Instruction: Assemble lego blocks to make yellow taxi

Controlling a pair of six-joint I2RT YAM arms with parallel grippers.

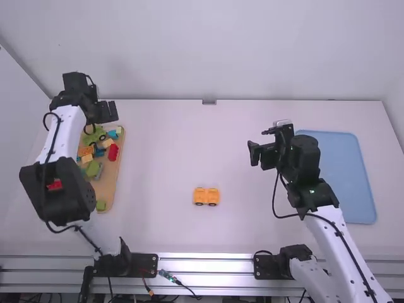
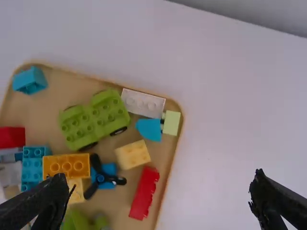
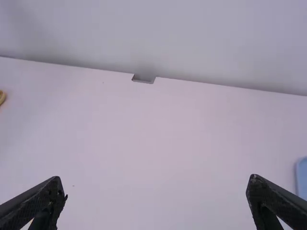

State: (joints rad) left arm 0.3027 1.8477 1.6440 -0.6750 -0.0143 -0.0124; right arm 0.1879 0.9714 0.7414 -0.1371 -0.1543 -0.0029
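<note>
In the high view my left gripper is above the back end of the brick tray, and my right gripper is over the table right of centre. An orange wheeled vehicle base rests near the table's front middle, away from both. The left wrist view has my left gripper wide open with nothing held; under it lie an orange brick, a pale yellow brick and a green wheeled base. Seen in the right wrist view, my right gripper is open over bare table, holding nothing.
The wooden tray at the left carries several mixed bricks, among them a red brick, a white brick and a blue brick. A blue tray lies at the right, beside the right arm. A wall runs behind the table.
</note>
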